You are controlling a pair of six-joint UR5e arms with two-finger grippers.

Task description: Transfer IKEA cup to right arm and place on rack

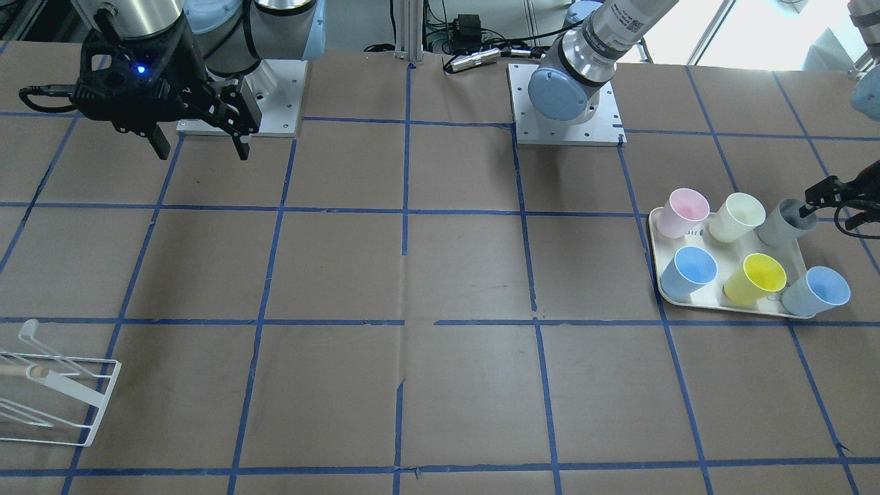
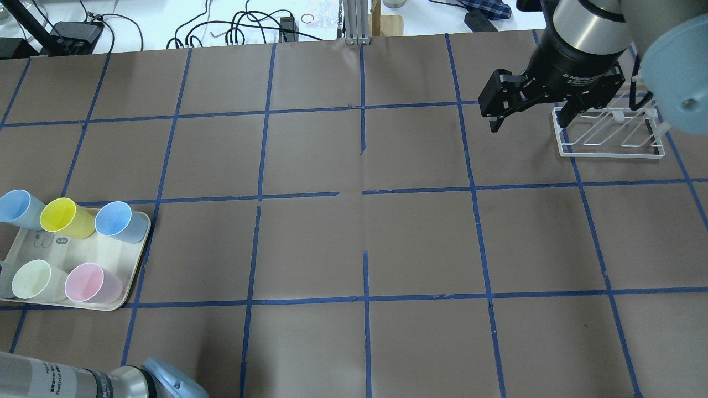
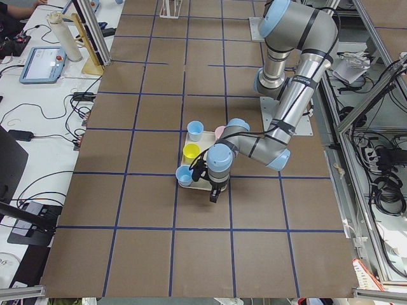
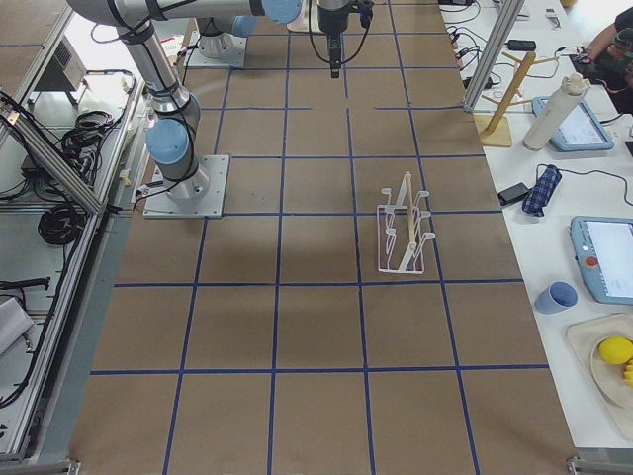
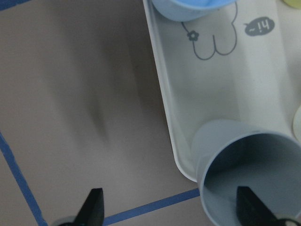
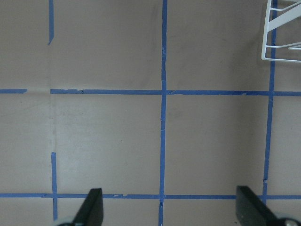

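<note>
Tray: here's the cream tray [image 5: 211,108] at the robot's left end of the table [image 1: 467,275], carrying six tumblers, mouths up.
Row nearer the robot: pink cup [image 1: 680,213], cream-yellow cup [image 1: 737,217], then the IKEA cup [image 1: 780,225], pale grey, on the tray's outer corner.
Far row: blue cup [image 1: 691,270], yellow cup [image 1: 755,280], second blue cup [image 1: 818,291].
Left pincer: the left pincer [image 5: 171,209] is right on the IKEA cup, jaws spread wide. The wrist view shows one finger [image 5: 247,205] down inside the cup's mouth and the other out over bare table beyond the tray's rim. No squeeze on the wall.
Left arm: the left arm [image 3: 289,108] reaches out from its base, elbow bent, wrist low at the tray's end.
Rack: the white wire rack [image 2: 608,137] stands at the robot's right end, wooden rod across it.
Right pincer: the right pincer [image 2: 526,124] is released, fingers apart and pointing down, holding nothing, raised high over the table, well away from the rack.
</note>
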